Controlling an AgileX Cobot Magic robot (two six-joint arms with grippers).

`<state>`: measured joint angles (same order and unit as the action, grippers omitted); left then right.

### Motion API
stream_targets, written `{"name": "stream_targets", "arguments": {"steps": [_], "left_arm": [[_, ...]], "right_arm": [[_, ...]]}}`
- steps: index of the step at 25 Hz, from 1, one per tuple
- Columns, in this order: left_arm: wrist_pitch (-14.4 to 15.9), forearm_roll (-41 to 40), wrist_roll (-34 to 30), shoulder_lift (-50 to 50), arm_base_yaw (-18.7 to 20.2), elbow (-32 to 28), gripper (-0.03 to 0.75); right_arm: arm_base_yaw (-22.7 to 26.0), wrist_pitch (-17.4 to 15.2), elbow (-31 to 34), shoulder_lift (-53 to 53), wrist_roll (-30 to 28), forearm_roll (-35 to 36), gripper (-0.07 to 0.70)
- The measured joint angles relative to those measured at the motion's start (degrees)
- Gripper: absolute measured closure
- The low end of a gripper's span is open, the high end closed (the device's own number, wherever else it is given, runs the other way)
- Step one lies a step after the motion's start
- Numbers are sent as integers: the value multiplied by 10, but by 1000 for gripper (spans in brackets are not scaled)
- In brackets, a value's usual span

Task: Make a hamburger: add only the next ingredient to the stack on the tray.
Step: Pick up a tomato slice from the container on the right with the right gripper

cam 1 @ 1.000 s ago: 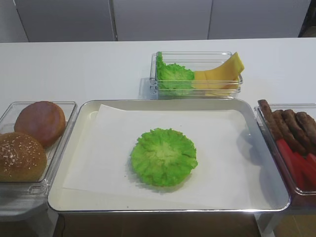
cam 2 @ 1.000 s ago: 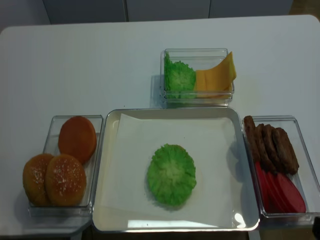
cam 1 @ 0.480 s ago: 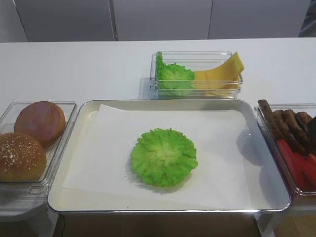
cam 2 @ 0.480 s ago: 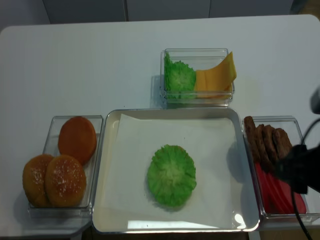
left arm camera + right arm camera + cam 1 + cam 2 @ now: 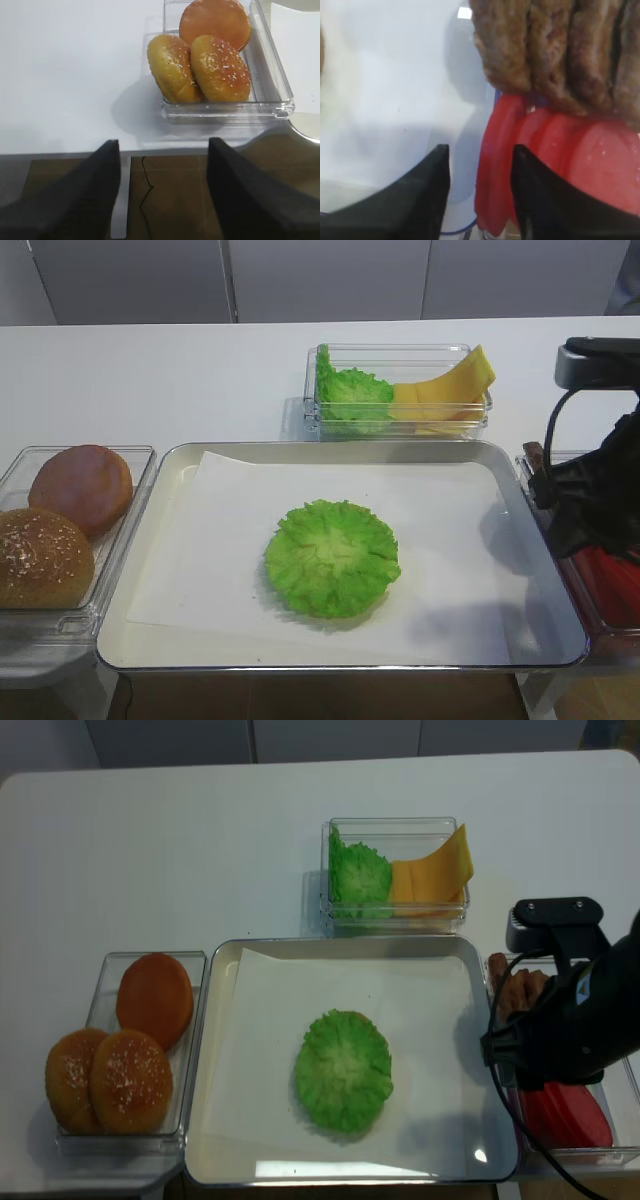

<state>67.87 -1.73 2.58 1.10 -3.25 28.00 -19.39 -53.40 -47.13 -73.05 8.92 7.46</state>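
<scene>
The right tool (image 5: 480, 192) hangs over the right-hand container, fingers apart, straddling the leftmost tomato slice (image 5: 495, 170) — not yet clamped on it. The left tool (image 5: 162, 195), also spread, hovers off the tabletop (image 5: 65, 75) edge near the buns (image 5: 200, 67). Farther in, the lettuce round (image 5: 332, 558) lies mid-tray (image 5: 340, 658) on white paper.

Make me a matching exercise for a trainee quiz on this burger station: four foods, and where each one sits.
Foods:
1. lettuce round
2. sesame buns
3. cheese slices
4. tomato slices

Places:
A. far container, beside a lettuce clump
B. left container
C. on the paper in the tray
D. right container, next to the patties

Pairs: 1-C, 2-B, 3-A, 4-D
</scene>
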Motion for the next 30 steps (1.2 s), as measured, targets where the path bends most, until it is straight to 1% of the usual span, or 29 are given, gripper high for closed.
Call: {"name": "stream_targets", "arguments": {"steps": [3,9,13,19,27,30], "left_arm": [[0,0,0,0,0,0,304],[0,0,0,0,0,0,304],[0,0,0,0,0,0,304],[0,0,0,0,0,0,304],[0,0,0,0,0,0,304],[0,0,0,0,0,0,304]], "right_arm": [[-1,9,0,-11,0,0,333],[-1,10,0,-11,0,-6,423],[-1,1,0,-11,0,-8,477],[-1,-3,-1,-11,0,-12,543],[-1,-6,-1,-7,0,-15,557],[-1,-14,-1,20,0,-15,557]]}}
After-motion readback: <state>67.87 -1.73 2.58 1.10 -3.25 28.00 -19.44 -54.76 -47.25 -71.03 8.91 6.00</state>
